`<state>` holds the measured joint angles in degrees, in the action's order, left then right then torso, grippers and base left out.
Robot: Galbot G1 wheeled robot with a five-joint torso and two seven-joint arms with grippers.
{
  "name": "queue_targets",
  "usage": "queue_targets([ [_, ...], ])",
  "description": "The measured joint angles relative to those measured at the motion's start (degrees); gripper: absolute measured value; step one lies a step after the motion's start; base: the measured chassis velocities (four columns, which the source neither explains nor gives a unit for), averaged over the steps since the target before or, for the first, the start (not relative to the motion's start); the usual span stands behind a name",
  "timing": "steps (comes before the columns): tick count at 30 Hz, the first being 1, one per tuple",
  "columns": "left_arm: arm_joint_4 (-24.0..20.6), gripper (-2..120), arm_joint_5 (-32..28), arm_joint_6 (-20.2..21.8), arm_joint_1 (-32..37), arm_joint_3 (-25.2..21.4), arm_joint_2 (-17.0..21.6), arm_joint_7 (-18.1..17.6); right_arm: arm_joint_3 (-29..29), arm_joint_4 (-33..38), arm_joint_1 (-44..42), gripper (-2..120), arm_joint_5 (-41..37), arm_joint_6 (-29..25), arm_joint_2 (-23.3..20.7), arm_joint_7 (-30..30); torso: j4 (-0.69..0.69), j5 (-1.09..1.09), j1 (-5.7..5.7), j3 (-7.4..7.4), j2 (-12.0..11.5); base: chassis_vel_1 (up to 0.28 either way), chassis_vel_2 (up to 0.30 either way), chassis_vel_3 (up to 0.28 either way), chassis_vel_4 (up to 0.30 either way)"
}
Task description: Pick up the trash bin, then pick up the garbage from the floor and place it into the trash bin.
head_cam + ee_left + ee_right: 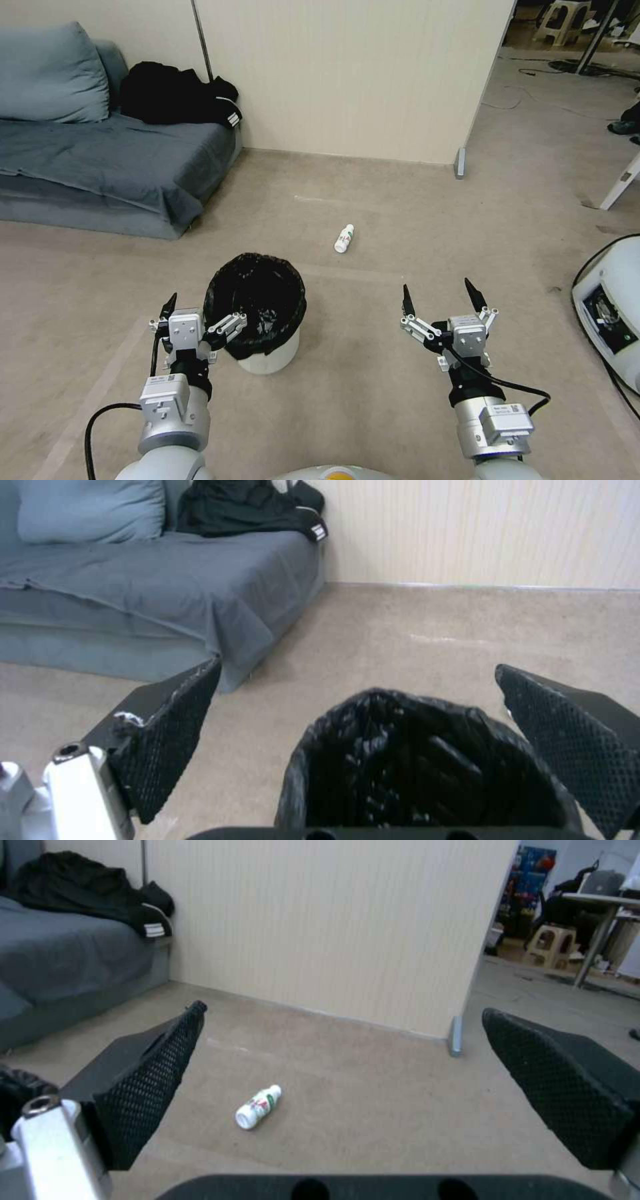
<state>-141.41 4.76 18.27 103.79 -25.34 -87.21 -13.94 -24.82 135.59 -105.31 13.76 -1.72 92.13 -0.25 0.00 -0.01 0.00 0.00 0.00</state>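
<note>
one trash bin [267, 353], one white bottle [344, 239], one sofa [100, 167].

- trash bin [267, 353]: small, round, white; crinkly black liner folded over rim; upright on carpet, mouth open.
- garbage: one small white bottle [344, 239], green-red label, lying on its side beyond bin, well apart.

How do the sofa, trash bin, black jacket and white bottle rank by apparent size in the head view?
1. Sofa, largest by far.
2. Trash bin and black jacket: look about alike; the bin sits nearer the camera, so no ranking.
3. White bottle, smallest.
</note>
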Motion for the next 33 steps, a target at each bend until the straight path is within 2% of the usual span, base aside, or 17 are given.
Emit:
queue_targets([
  [13, -0.1, 100, -0.2, 0.1, 0.1, -0.4, 0.2, -0.1, 0.1, -0.4, 0.0, 100, -0.9, -1.2, 0.0, -0.5, 0.00, 0.00, 0.01, 0.01, 0.0, -0.138, 0.133, 0.133, -0.136],
  [33, -0.1, 100, 0.2, -0.6, 0.2, -0.9, -0.1, 0.2, 0.2, -0.8, 0.0, 100, -1.0, -2.1, 0.0, -1.1, 0.00, 0.01, 0.00, 0.00, 0.0, -0.002, 0.006, 0.008, -0.002],
])
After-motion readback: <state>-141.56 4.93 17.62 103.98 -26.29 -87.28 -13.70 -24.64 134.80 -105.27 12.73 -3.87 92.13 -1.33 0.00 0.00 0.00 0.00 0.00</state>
